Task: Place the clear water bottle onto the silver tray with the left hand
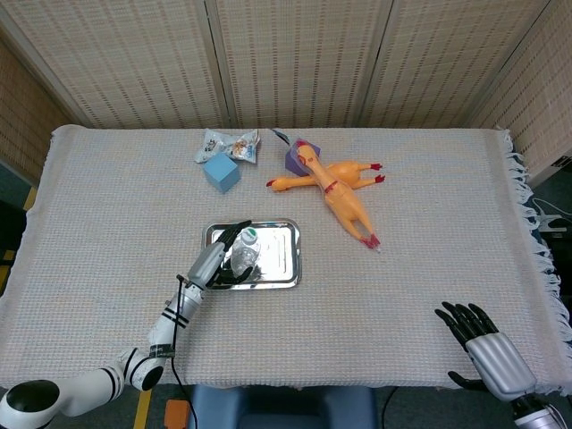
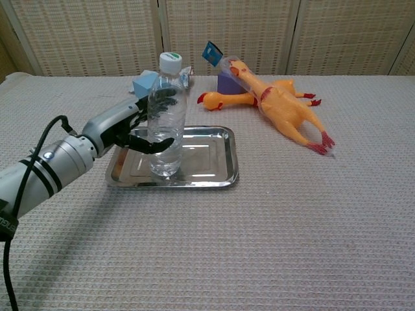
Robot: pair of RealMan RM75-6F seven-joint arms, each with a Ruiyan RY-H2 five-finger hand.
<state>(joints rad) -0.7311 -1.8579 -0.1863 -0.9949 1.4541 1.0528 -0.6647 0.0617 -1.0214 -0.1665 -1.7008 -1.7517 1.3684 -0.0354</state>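
Note:
The clear water bottle (image 2: pixel 165 123) with a white and green cap stands upright on the left part of the silver tray (image 2: pixel 214 162). My left hand (image 2: pixel 126 126) wraps around the bottle's middle from the left, thumb in front and fingers behind. From the head view the bottle (image 1: pixel 243 253) shows from above on the tray (image 1: pixel 281 255), with the left hand (image 1: pixel 213 259) against it. My right hand (image 1: pixel 487 344) hangs at the table's near right corner, fingers spread, holding nothing.
A yellow rubber chicken (image 1: pixel 335 192) lies behind and right of the tray, its head by a purple block (image 1: pixel 293 159). A blue cube (image 1: pixel 221 172) and a snack packet (image 1: pixel 228 143) sit behind the tray. A woven cloth covers the table.

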